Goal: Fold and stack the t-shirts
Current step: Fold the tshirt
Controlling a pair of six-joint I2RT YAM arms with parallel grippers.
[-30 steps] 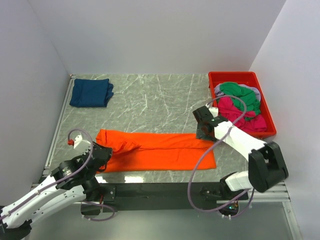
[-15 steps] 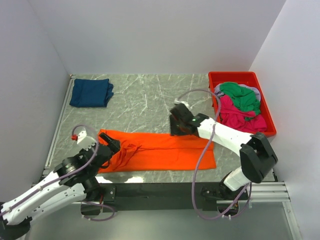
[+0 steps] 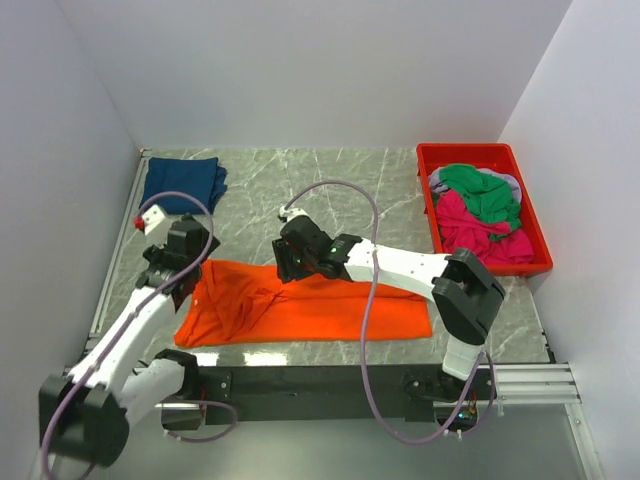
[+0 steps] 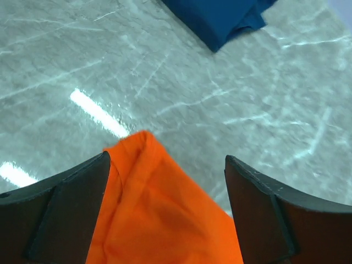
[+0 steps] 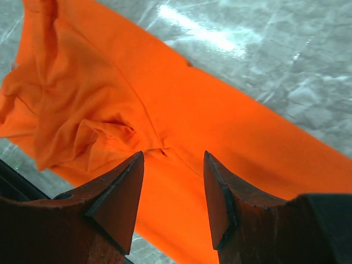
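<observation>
Orange t-shirt [image 3: 330, 305] lies long axis left-right on worktop [image 3: 330, 190], left end effector [image 4: 166, 165] spread empty over its far-left corner, right end effector [image 5: 173, 159] spread empty above the bunched left-middle.

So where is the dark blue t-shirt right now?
In the top view the dark blue t-shirt lies folded in the far left corner, beyond the left pincer.

Overhead view; wrist close-ups on orange t-shirt [image 3: 310, 312]
</observation>
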